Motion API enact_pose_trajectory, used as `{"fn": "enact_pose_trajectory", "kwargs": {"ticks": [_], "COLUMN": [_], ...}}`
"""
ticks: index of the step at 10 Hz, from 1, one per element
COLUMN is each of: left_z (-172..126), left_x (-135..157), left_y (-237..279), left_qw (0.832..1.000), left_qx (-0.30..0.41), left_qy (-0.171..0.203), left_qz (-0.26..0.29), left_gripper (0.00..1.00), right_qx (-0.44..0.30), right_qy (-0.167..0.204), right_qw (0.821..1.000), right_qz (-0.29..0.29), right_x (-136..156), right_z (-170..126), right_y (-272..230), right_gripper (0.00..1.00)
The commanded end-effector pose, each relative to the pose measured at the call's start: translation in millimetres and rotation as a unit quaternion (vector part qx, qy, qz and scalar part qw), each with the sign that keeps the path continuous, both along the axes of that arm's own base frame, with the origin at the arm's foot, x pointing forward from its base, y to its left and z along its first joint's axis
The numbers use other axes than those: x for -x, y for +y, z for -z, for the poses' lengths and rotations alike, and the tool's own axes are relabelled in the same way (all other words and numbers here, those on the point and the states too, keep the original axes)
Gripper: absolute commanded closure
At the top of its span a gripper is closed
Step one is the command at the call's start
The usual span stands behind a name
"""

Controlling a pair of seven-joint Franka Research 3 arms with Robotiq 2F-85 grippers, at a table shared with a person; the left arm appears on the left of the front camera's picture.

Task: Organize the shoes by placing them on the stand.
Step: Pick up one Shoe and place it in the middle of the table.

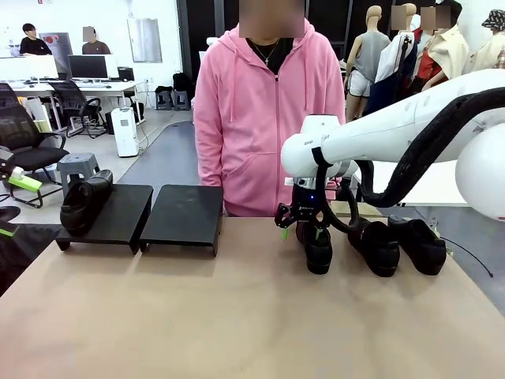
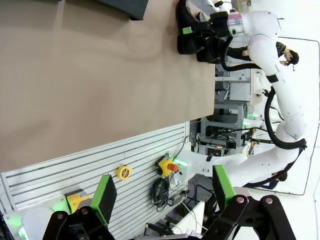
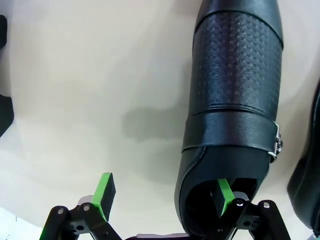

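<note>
One black glossy shoe lies on the left platform of the low black stand; the right platform is bare. Three more shoes stand in a row on the table at the right. My right gripper is down at the leftmost of these, open. In the right wrist view the gripper has one green pad inside the shoe's opening and the other outside over the table. My left gripper is open and holds nothing, back at the table's left edge.
A person in a pink hoodie stands at the far side of the table, behind the gap between the stand and the shoes. The brown tabletop stretches between the stand and the shoe row.
</note>
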State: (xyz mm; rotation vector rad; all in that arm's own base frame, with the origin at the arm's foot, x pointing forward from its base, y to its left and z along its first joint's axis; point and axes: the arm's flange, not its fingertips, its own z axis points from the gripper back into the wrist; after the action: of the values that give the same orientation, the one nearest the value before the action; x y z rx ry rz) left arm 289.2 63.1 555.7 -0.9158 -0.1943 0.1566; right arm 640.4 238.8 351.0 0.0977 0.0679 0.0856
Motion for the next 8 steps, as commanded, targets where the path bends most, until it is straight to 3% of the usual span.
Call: {"fn": "enact_pose_trajectory", "kwargs": {"ticks": [1, 2, 3, 4, 8], "left_z": [0.8, 0.8, 0.8, 0.8, 0.8], "left_x": [1.5, 1.5, 1.5, 1.5, 1.5], "left_y": [3.3, 3.3, 3.3, 3.3, 3.3], "left_qw": [1.0, 1.0, 1.0, 1.0, 1.0], "left_qx": [-0.003, -0.003, -0.003, -0.003, -0.003], "left_qy": [-0.005, -0.005, -0.005, -0.005, -0.005], "left_qz": [0.007, 0.007, 0.007, 0.007, 0.007], "left_gripper": [0.0, 0.0, 0.0, 0.0, 0.0], "right_qx": [0.009, 0.0, 0.007, 0.007, 0.012], "right_qy": [0.002, 0.012, 0.009, 0.007, -0.005], "right_qw": [1.0, 1.0, 1.0, 0.999, 0.998], "right_qz": [0.024, 0.011, 0.028, 0.03, 0.059], "right_x": [-6.4, -7.2, -7.0, -7.8, -6.5], "right_z": [-1.6, -1.0, 1.6, 1.3, -1.6], "right_y": [5.3, 7.4, 11.9, 13.2, 11.0], "right_gripper": [0.0, 0.27, 0.85, 1.0, 1.0]}}
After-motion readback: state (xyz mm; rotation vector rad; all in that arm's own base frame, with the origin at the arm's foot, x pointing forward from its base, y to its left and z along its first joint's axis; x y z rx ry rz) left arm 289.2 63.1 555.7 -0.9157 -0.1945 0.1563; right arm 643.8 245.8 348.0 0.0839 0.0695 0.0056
